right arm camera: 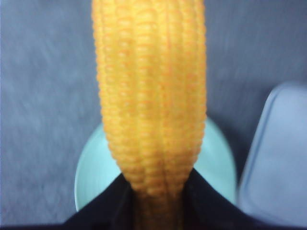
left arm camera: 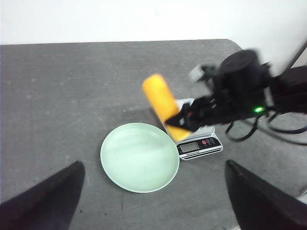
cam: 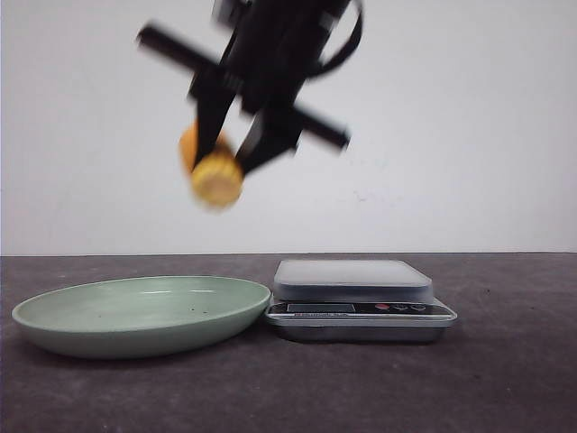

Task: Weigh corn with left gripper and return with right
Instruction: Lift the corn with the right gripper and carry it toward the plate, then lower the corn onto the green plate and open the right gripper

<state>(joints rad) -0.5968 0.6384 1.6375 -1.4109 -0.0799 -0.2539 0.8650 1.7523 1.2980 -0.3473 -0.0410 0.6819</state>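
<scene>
Hanging in mid-air above the pale green plate [cam: 135, 316], the corn [cam: 215, 176] is clamped between the right gripper's [cam: 236, 149] jaws, well clear of the worktop [cam: 505, 379]. Beside the plate sits the scale [cam: 356, 298], its platform bare. The left gripper's [left arm camera: 153, 201] jaws stand spread apart, holding nothing.

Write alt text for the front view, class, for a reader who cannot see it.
A blurred black right end effector holds a yellow-orange corn cob in the air, above the right part of a pale green plate. A small silver kitchen scale sits just right of the plate on the dark table, its platform bare.
</scene>
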